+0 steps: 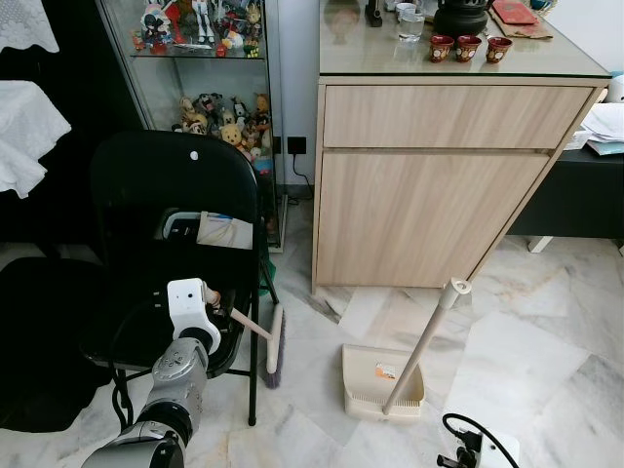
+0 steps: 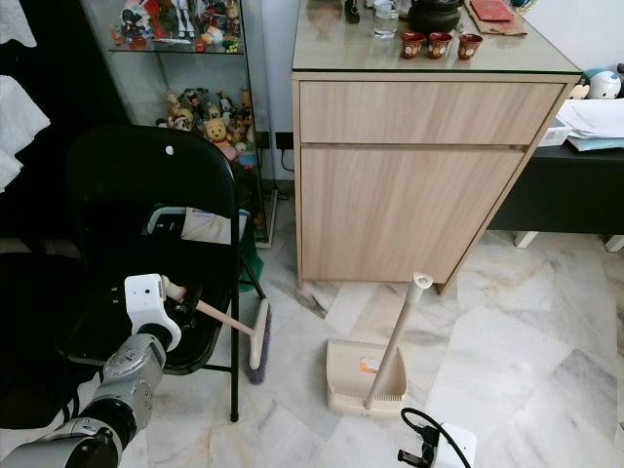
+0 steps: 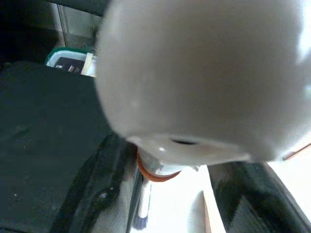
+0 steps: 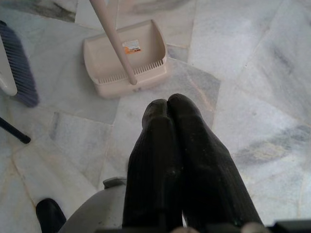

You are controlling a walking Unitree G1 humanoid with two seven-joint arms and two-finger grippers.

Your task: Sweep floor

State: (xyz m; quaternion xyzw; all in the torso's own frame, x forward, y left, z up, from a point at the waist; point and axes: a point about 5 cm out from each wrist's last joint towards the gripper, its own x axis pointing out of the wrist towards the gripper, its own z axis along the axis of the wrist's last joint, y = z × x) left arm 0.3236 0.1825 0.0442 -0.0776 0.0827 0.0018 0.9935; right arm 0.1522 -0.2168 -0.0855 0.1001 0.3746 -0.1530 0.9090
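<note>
A pale wooden cabinet (image 1: 439, 185) stands against the wall on the marble floor (image 1: 546, 351), with small red cups (image 1: 468, 47) on its glass top, and a glass display case (image 1: 210, 88) of figurines stands to its left. In front of the case is a black folding chair (image 1: 166, 224). The cream dustpan (image 1: 375, 382) sits on the floor before the cabinet, its long handle (image 1: 424, 346) leaning up to the right. The broom (image 1: 274, 343) is by the chair's front leg, bristles down on the floor and its stick slanting up to the left gripper (image 1: 208, 304), which clasps the stick's rounded top end over the chair seat. The right gripper (image 4: 167, 109) hangs low above the tiles near the dustpan, its two black fingers (image 4: 155, 145) pressed together, holding nothing
</note>
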